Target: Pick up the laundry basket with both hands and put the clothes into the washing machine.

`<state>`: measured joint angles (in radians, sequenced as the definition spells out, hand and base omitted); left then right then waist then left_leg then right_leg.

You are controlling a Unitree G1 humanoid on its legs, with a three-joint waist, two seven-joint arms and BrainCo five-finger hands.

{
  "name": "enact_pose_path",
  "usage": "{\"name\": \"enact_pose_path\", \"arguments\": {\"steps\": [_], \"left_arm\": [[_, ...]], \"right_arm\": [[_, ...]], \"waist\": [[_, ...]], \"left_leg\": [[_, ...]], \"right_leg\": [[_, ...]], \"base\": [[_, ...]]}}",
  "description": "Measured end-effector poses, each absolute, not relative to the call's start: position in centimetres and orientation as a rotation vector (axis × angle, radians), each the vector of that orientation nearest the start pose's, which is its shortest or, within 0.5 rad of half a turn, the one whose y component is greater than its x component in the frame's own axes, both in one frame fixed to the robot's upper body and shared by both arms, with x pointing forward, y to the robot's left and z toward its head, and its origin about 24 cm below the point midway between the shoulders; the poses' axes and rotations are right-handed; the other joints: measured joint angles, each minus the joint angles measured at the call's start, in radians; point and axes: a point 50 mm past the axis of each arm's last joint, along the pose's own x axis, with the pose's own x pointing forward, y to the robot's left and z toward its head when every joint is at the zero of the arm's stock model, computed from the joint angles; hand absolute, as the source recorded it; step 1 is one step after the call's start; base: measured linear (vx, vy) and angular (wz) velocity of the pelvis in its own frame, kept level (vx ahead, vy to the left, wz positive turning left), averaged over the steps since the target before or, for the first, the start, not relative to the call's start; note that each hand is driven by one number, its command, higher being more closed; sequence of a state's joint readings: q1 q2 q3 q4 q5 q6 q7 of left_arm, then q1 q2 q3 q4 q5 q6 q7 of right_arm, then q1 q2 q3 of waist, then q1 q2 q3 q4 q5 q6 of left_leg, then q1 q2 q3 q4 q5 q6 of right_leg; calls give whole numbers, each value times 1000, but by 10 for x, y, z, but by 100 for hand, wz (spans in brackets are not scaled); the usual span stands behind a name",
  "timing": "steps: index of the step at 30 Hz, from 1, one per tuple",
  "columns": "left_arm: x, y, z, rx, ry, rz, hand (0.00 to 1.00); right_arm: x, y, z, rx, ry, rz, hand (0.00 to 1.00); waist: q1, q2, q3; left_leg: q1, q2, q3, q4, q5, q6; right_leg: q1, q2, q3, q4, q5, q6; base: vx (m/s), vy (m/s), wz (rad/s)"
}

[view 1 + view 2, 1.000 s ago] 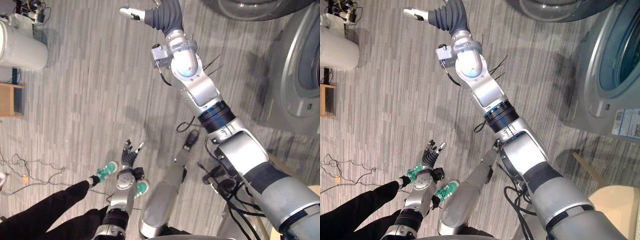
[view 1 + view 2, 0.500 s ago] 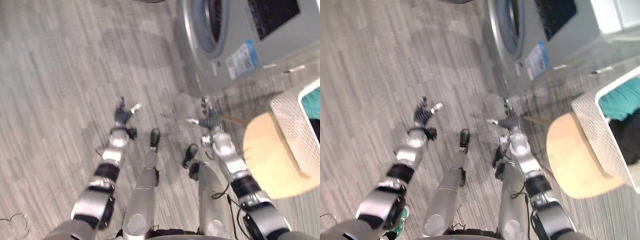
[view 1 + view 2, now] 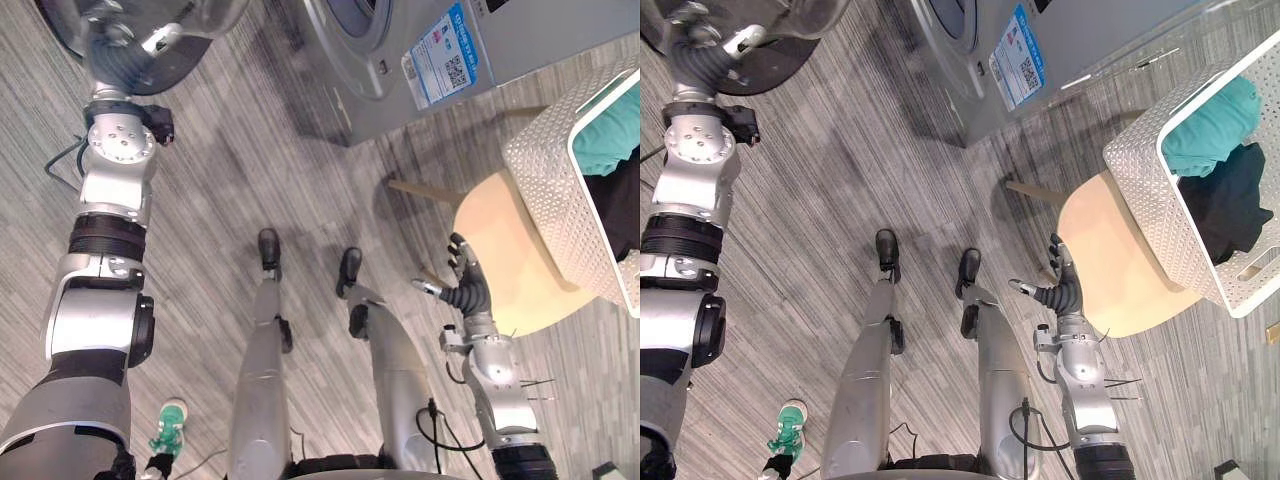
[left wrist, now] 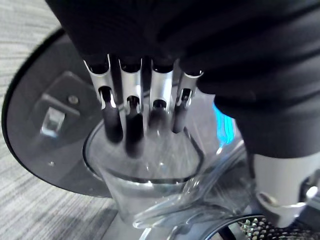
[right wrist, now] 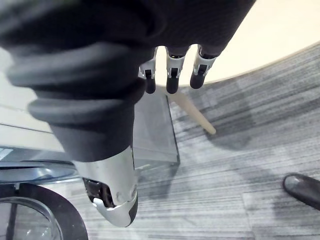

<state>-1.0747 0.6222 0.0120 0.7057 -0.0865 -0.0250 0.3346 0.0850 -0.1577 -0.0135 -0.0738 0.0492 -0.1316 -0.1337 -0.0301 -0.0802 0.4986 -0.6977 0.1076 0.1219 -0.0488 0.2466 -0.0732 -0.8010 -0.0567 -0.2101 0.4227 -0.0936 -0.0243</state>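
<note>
Left hand (image 4: 131, 125): stretched far out to the robot's left, fingers straight and relaxed, holding nothing; whether they touch the glass I cannot tell.
Door (image 3: 210, 15): the round glass door stands swung open, right under the left hand's fingertips.
Washing machine (image 3: 375, 75): between the two hands, ahead of the right hand.
Right hand (image 3: 1064, 294): low, fingers spread, empty.
Stool (image 3: 1110, 270): pale round seat just beside the right hand, on its outer side; not clearly touching.
Laundry basket (image 3: 1150, 190): white, on the stool, beyond the right hand and apart from it; far from the left hand.
Clothes: a teal piece (image 3: 1205, 140) and a dark piece (image 3: 1225, 205) lie inside the basket.
Change: half a second ago both hands hung low in front. Now the left arm has gone out to the door, while the right is low by the stool. The view itself has swung too.
Meaning: probably the door is being dealt with first. The basket is not yet gripped, so the left hand must come across before a two-handed lift.
</note>
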Motion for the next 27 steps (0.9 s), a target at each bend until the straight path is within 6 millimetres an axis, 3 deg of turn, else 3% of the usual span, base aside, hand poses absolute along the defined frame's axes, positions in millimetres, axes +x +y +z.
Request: {"name": "enact_pose_path", "arguments": {"steps": [6, 8, 10, 13, 15, 16, 18, 19, 21, 22, 24, 26, 27], "left_arm": [[373, 284, 294, 270, -500, 592, 0], [369, 290, 277, 278, -470, 601, 0], [365, 288, 247, 297, -419, 579, 0], [352, 275, 184, 293, -308, 523, 0], [333, 262, 119, 245, -161, 480, 0], [325, 258, 99, 230, -104, 464, 0], [288, 239, 24, 166, 126, 417, 0], [277, 234, 8, 152, 184, 404, 0], [225, 222, -58, 142, 452, 369, 0], [210, 220, -73, 139, 523, 362, 0], [157, 215, -115, 145, 757, 336, 0], [130, 215, -131, 131, 874, 355, 0], [114, 216, -140, 144, 942, 352, 0]], "right_arm": [[226, -196, 57, -69, -139, -174, 0], [226, -196, 65, -59, -175, -174, 0], [224, -195, 71, -45, -201, -181, 0], [220, -195, 75, -24, -216, -216, 0], [218, -197, 72, -33, -196, -239, 0], [217, -198, 71, -45, -187, -244, 0], [217, -207, 71, -105, -175, -282, 0], [217, -210, 71, -124, -171, -294, 0], [221, -216, 63, -193, -119, -337, 0], [224, -218, 59, -203, -100, -343, 0], [236, -222, 46, -239, -31, -365, 0], [237, -226, 37, -260, 22, -379, 0], [236, -227, 35, -269, 32, -378, 0]], "waist": [[19, 0, 0], [19, 0, 0], [21, 1, -1], [20, 5, -5], [19, 14, -65], [20, 20, -91], [33, 43, -143], [37, 50, -151], [39, 71, -221], [39, 74, -231], [8, 84, -260], [5, 86, -263], [1, 94, -268]], "left_leg": [[28, 8, 24, 27, -18, 4], [60, 8, 40, 32, -36, 7], [112, 2, 57, 37, -45, 10], [200, -7, 69, 89, -82, 23], [244, -6, 86, 125, -125, 23], [255, -6, 93, 131, -137, 24], [335, -1, 149, 151, -181, 27], [360, 1, 170, 158, -196, 27], [424, 20, 264, 173, -248, 25], [448, 24, 289, 172, -260, 24], [510, 51, 374, 188, -314, 17], [568, 85, 433, 219, -348, -6], [597, 121, 458, 262, -375, -21]], "right_leg": [[36, 2, -2, 12, -2, -2], [65, 0, 7, 12, -3, -1], [111, -5, 20, 15, -11, 2], [210, -20, 28, 31, -36, 7], [264, -22, 44, 27, -53, 12], [273, -21, 51, 24, -56, 14], [335, -13, 101, 7, -65, 28], [350, -9, 118, 3, -67, 32], [379, 7, 183, -32, -68, 40], [390, 2, 178, -43, -68, 39], [432, -65, 2, -70, -63, 25], [489, -103, -135, -82, -51, 21], [518, -79, -126, -90, -38, 33]], "base": [[26, -15, 1], [-2, 6, -8], [18, 17, -7], [41, 8, 0], [32, 7, -15], [67, 19, -30], [94, 24, -60], [88, 38, -98], [108, 50, -133], [109, 50, -152], [123, 34, -126], [185, -15, -106], [204, -62, -100]]}}
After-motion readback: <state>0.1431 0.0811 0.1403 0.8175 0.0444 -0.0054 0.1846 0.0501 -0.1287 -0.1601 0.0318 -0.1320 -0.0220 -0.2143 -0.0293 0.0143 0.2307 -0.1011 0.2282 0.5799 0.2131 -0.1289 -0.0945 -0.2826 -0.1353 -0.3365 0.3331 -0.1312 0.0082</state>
